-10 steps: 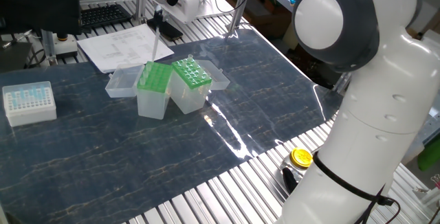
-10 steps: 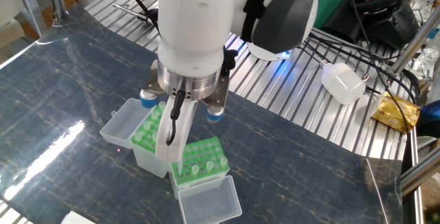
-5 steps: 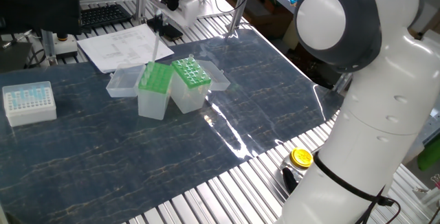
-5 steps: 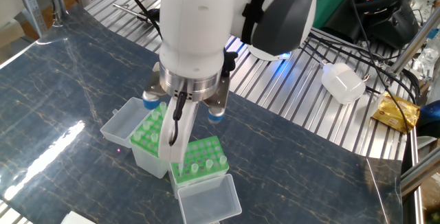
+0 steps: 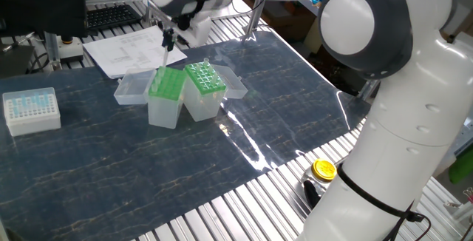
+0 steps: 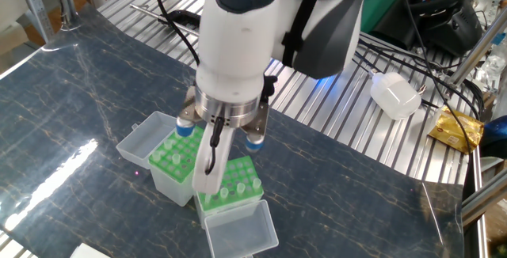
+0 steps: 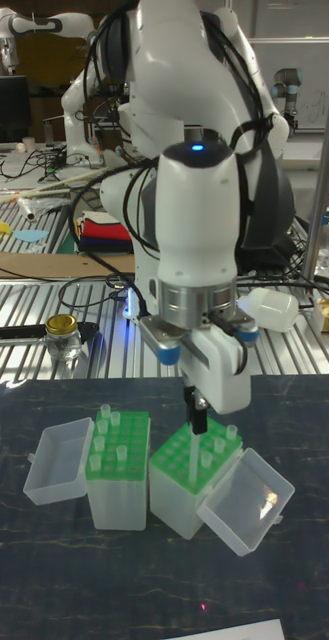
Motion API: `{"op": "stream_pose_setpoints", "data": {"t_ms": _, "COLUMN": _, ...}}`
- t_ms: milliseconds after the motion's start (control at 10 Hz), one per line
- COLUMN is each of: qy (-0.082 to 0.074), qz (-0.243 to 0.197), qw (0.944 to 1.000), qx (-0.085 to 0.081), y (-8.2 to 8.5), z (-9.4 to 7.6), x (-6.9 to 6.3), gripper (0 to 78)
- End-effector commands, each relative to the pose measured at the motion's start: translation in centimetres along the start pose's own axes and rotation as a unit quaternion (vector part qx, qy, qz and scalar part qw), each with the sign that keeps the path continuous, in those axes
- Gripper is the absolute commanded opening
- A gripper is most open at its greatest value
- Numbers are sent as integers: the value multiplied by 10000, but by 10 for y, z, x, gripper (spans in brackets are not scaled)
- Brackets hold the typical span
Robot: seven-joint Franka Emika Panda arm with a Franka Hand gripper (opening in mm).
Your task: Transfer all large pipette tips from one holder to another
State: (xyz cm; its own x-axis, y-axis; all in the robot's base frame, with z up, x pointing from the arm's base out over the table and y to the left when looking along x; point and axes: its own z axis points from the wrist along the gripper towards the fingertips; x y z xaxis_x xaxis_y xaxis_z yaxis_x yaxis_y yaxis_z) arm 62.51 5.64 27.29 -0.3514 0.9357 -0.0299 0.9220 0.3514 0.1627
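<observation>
On the surface (image 5: 148, 160), mid-left, the two green-topped boxes sit side by side, touching or nearly so. The narrower, taller holder (image 7: 119, 470) stands upright and so does the wider holder (image 7: 194, 480). Each has its clear lid hinged outward: one lid (image 7: 56, 460) on the tall box's outer side, the other lid (image 7: 246, 500) on the wide box's outer side, so both flanks are blocked. Large pipette tips (image 7: 105, 415) stand in both racks. The end effector (image 7: 196, 408) hangs just above the wide holder's grid, near the edge that faces the tall box. The fingers look close together, and they pinch a tip, though the white finger body hides them in the other fixed view. There is open room across the whole near half of the surface. The white box of blue tips (image 5: 31, 109) is well apart at the left, the paper sheet (image 5: 126, 49) lies behind, and a yellow-capped jar (image 5: 323, 169) sits off the mat's edge. Compared with 1 s ago, the wrist has come down and moved slightly sideways. The long tip seen hanging from the fingers then still shows.
</observation>
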Motion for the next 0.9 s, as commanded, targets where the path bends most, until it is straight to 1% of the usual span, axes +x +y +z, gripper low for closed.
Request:
{"op": "stream_pose_setpoints", "data": {"t_ms": 100, "qy": 233, "qz": 58, "qw": 9991, "qx": -341, "y": 1, "z": 13, "x": 9, "gripper": 12}}
{"op": "stream_pose_setpoints", "data": {"t_ms": 200, "qy": 363, "qz": 43, "qw": 9985, "qx": -414, "y": 1, "z": 15, "x": 10, "gripper": 12}}
{"op": "stream_pose_setpoints", "data": {"t_ms": 300, "qy": 461, "qz": 50, "qw": 9977, "qx": -484, "y": 1, "z": 15, "x": 10, "gripper": 12}}
{"op": "stream_pose_setpoints", "data": {"t_ms": 600, "qy": 384, "qz": -35, "qw": 9984, "qx": -422, "y": 1, "z": 15, "x": 10, "gripper": 12}}
{"op": "stream_pose_setpoints", "data": {"t_ms": 700, "qy": 247, "qz": -64, "qw": 9992, "qx": -307, "y": 1, "z": 15, "x": 10, "gripper": 12}}
{"op": "stream_pose_setpoints", "data": {"t_ms": 900, "qy": 235, "qz": -31, "qw": 9993, "qx": -281, "y": 1, "z": 15, "x": 10, "gripper": 12}}
